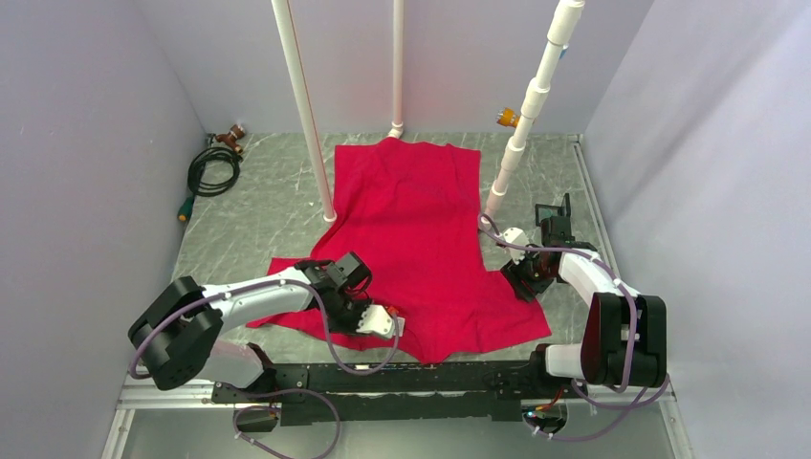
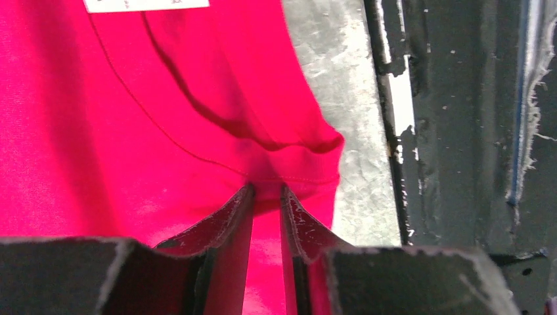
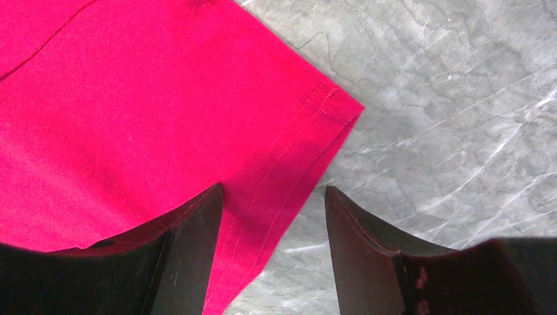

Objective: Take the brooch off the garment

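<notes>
The garment (image 1: 411,220) is a red T-shirt spread flat on the grey table, neckline toward the arms. Its white label (image 2: 144,5) shows at the top of the left wrist view. My left gripper (image 1: 378,320) (image 2: 266,188) is at the near neckline with its jaws almost together. A raised fold of the red hem (image 2: 295,164) lies under their tips. My right gripper (image 1: 528,277) (image 3: 272,190) stands open over the sleeve hem (image 3: 289,151) at the shirt's right edge, one finger over cloth, the other over bare table. The brooch is hidden in every view.
Three white pipes (image 1: 306,105) (image 1: 397,67) (image 1: 531,105) rise from the table around the shirt's far half. A black coiled cable (image 1: 212,170) lies at the back left. The black mounting rail (image 1: 402,378) (image 2: 460,131) runs along the near edge. Walls enclose three sides.
</notes>
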You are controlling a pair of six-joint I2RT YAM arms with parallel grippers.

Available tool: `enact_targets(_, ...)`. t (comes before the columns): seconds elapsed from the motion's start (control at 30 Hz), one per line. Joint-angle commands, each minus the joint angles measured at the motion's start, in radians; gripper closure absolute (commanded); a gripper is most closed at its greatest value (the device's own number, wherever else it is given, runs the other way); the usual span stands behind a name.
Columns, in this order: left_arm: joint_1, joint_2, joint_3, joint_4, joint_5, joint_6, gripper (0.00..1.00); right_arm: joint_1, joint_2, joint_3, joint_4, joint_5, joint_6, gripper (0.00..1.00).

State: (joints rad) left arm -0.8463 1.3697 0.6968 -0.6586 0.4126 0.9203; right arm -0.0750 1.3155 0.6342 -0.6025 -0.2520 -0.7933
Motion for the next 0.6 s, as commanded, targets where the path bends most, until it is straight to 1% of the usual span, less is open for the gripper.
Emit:
enact_targets(0.0, -0.004, -0.014, -0.034, 0.051, -0.065, 0.057, 0.73, -0.003, 0.010, -0.007, 0.034, 0.070, -0.041, 0.39)
enact_targets(0.07, -0.021, -0.009, -0.050, 0.049, -0.064, 0.064, 0.73, -0.003, 0.016, -0.004, 0.036, 0.079, -0.043, 0.39)
enact_targets(0.17, -0.082, -0.003, -0.072, 0.039, -0.074, 0.068, 0.73, -0.003, 0.026, -0.002, 0.040, 0.094, -0.050, 0.39)
enact_targets(0.27, -0.127, -0.001, -0.076, 0.015, -0.063, 0.059, 0.71, -0.004, 0.038, -0.004, 0.051, 0.111, -0.056, 0.39)
enact_targets(0.33, -0.129, -0.003, -0.060, -0.008, -0.035, 0.051, 0.70, -0.005, 0.045, -0.004, 0.054, 0.119, -0.061, 0.39)
enact_targets(0.47, -0.127, -0.026, -0.038, -0.034, -0.014, 0.036, 0.65, -0.007, 0.050, -0.011, 0.070, 0.140, -0.072, 0.38)
enact_targets(0.57, -0.101, -0.062, -0.008, -0.065, 0.025, 0.016, 0.57, -0.015, 0.048, -0.010, 0.075, 0.150, -0.084, 0.38)
